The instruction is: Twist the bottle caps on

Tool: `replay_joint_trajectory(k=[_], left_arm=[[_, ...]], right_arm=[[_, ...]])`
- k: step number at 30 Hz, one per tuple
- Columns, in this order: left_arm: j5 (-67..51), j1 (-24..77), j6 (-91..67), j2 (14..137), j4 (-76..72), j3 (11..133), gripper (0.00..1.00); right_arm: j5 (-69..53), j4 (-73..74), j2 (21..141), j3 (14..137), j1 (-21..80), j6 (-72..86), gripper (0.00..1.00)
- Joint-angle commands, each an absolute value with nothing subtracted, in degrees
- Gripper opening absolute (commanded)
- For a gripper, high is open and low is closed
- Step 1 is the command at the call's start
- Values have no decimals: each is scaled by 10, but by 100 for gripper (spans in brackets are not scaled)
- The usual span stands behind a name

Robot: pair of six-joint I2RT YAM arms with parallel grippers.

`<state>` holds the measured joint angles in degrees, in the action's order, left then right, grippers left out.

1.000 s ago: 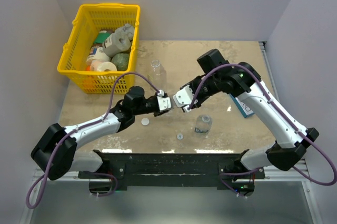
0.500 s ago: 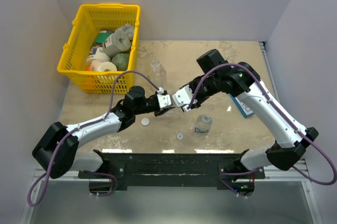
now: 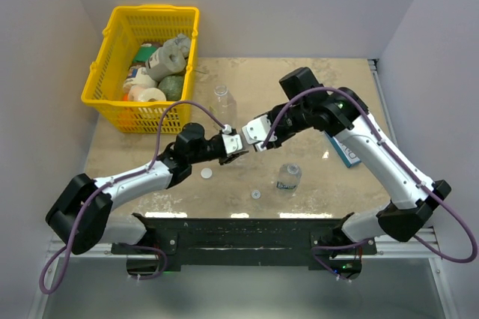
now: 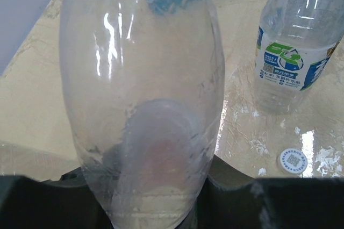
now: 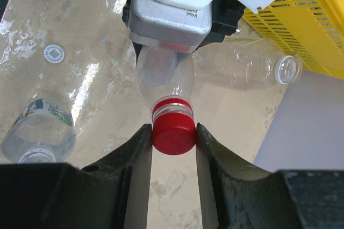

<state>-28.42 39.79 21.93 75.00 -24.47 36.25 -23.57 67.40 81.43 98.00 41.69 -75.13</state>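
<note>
Mid-table, off the surface: left gripper (image 3: 233,145) and right gripper (image 3: 257,134) meet nose to nose, with a clear bottle (image 4: 141,89) held steeply tilted between them. Left fingers are clamped on the bottle body, neck pointing up and to 3 o'clock toward the right arm. In the right wrist view the red cap (image 5: 173,133) sits on the bottle's neck with a red ring just behind it. The right fingers (image 5: 138,154) pinch the cap from both sides, pads touching it. Can't tell how far down the thread the cap sits.

Other task items on the table:
- Short blue-labelled bottle (image 3: 288,176) stands upright at 5 o'clock from the grippers, mouth open, no cap.
- Unlabelled clear bottle (image 3: 222,100) stands at 11 o'clock from them, near the basket, also uncapped.
- White cap (image 3: 206,173) lies flat at 7 o'clock from the left gripper.
- Patterned pale cap (image 3: 256,194) lies flat at 6 o'clock from the grippers. It's near the blue-labelled bottle, at its 8 o'clock, not touching.

Yellow basket (image 3: 135,115) holding mixed items sits at 10 o'clock on the table. Blue-and-white box (image 3: 348,154) lies at 3 o'clock, partly under the right arm.
</note>
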Motion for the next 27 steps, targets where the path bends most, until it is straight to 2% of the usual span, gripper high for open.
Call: replay_joint_trajectory(k=[1,27], left_arm=[[-301,403,236,726,-361,359,0],[-309,403,271,727,-374,352,0]], right_arm=[[-263,686,844,1001,406,-737,0],[-268,689,893,1071,396,-690,0]])
